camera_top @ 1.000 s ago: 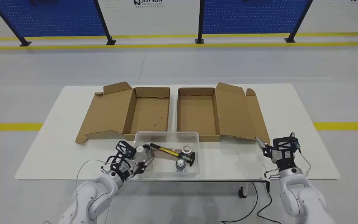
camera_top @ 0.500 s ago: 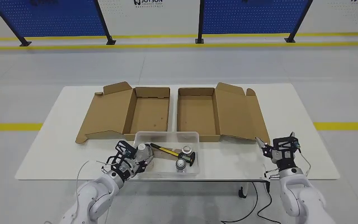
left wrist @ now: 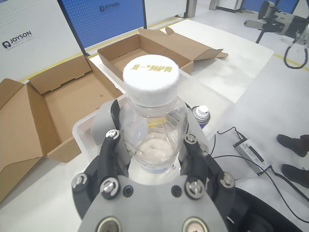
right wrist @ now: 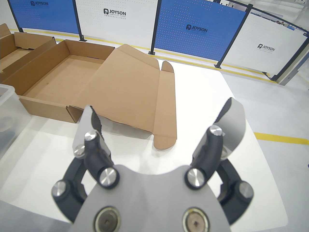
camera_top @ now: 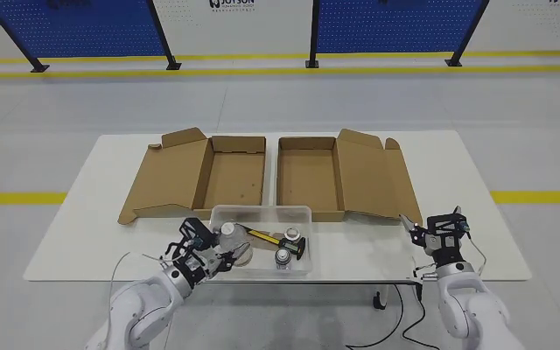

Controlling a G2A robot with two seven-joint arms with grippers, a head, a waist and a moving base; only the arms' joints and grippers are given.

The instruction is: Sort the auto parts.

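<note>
Left claw (left wrist: 153, 118) is pinching a clear plastic bottle (left wrist: 150, 79) by its body over the transparent bin's (camera_top: 262, 209) left end. Looks light, thin-walled and slick, so squeeze gently below the shoulder. Right claw (right wrist: 159, 118), spread wide, hangs over the counter (right wrist: 198, 92) well right of the bin.

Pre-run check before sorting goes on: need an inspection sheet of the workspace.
surface: white table, no spills seen.
job's things: bottle held at the left end of the clear bin; bin holds two cans and a yellow-handled tool; two open cardboard boxes, both empty.
clutter: nothing seen.
grippers: left gripper shut on the bottle; right gripper open, empty, over the table's near right corner.
cables: power brick and black leads on the floor.
surroundings: blue and white fence panels, yellow floor lines.
</note>
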